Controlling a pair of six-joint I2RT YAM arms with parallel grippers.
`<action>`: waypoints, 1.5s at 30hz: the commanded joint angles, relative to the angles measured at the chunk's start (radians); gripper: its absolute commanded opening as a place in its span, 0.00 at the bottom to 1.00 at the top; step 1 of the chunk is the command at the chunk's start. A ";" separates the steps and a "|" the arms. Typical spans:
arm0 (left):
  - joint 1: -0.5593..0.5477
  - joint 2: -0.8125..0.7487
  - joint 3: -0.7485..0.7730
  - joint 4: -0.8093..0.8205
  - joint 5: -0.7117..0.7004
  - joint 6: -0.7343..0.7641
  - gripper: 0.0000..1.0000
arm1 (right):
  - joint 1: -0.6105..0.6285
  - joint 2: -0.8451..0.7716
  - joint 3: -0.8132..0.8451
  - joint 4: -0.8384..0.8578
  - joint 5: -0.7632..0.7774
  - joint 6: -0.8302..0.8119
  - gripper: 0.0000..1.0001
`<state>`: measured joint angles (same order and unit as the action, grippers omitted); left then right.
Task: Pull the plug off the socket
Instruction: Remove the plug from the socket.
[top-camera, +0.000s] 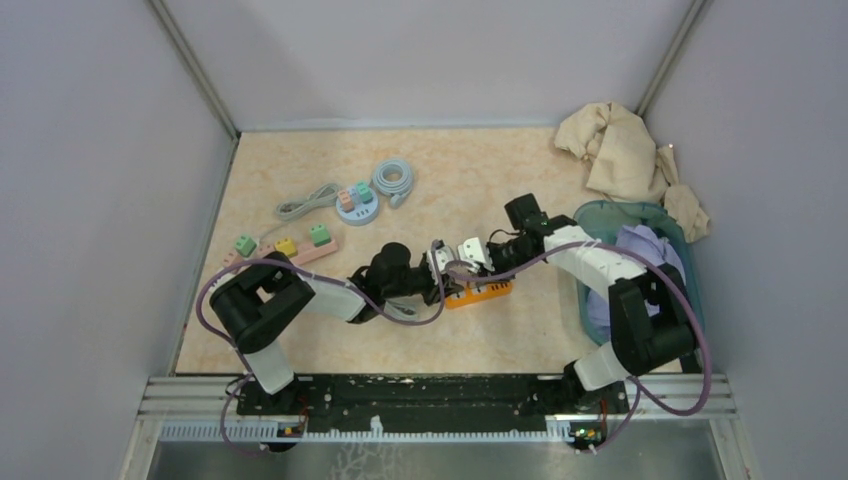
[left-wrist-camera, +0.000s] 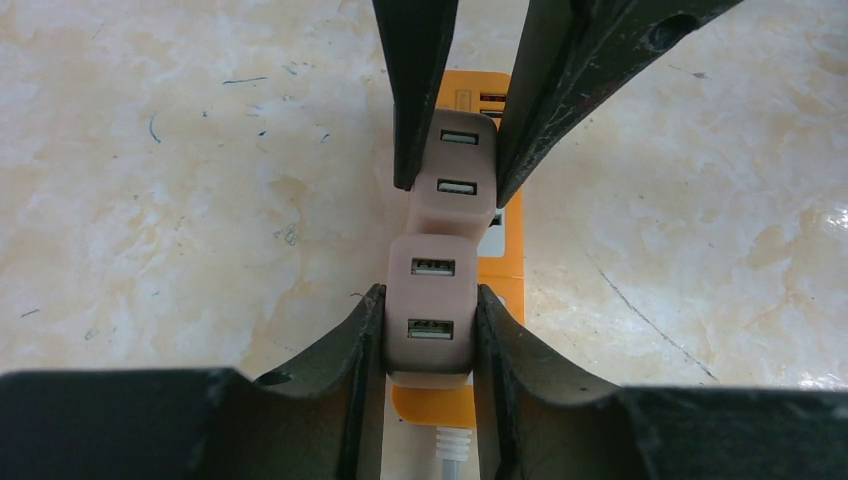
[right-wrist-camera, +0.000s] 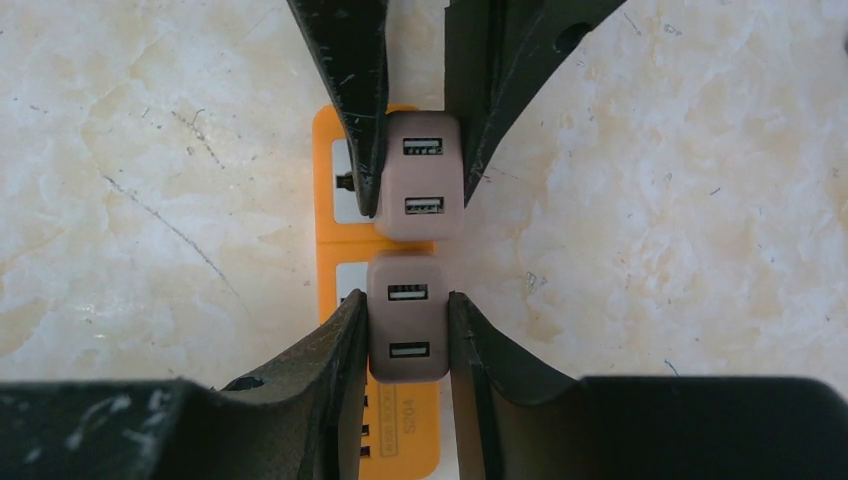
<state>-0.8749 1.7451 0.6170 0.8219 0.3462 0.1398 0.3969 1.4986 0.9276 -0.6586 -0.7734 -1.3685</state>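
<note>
Atop the orange socket strip (right-wrist-camera: 328, 250), the left end effector (left-wrist-camera: 430, 300) clamps 1 dusty-pink 2-port USB plug (left-wrist-camera: 430, 325) and the right end effector (right-wrist-camera: 408, 305) clamps its abutting twin plug (right-wrist-camera: 405, 330).

Two plugs (left-wrist-camera: 430, 300) hide most of the orange strip (left-wrist-camera: 425, 402); its cable (left-wrist-camera: 452, 452), apparently white, leaves the bottom edge.

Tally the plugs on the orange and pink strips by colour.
Pink plugs, on the orange strip: 2
Green plugs, on the pink strip: 2
Yellow plug, on the pink strip: 1
Total: 5
</note>
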 joint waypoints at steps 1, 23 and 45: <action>-0.001 0.036 -0.008 -0.044 0.000 0.009 0.00 | 0.024 -0.101 -0.091 0.040 -0.107 0.038 0.00; -0.001 0.037 -0.044 -0.055 0.003 -0.004 0.00 | -0.056 -0.125 -0.128 0.049 -0.109 -0.014 0.00; -0.001 0.037 -0.044 -0.083 0.007 -0.007 0.00 | -0.107 -0.105 -0.069 0.114 -0.133 0.118 0.00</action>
<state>-0.8791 1.7500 0.6006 0.8471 0.3725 0.1471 0.3286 1.4181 0.8062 -0.4984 -0.8524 -1.1511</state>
